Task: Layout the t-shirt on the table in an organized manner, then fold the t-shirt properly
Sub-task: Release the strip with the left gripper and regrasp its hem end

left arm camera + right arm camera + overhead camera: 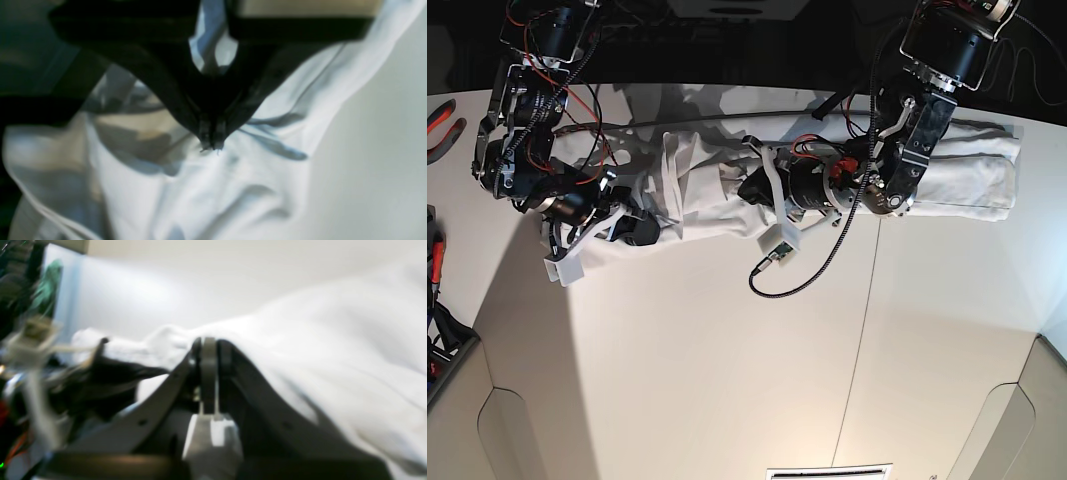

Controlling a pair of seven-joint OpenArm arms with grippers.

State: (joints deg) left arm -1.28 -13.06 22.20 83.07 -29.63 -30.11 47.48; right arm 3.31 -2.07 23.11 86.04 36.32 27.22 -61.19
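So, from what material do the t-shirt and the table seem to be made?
The t-shirt looks like soft white woven or knit cloth, probably cotton: it wrinkles, bunches and shows a stitched hem. The table looks like a hard, matte white board, perhaps laminate: flat, without glare, with a thin seam line.

The base view looked straight down from high above the table (727, 380), taking in both arms. Each wrist view sat close behind its own hand, pressed near the t-shirt (233, 186), which all three views shared.
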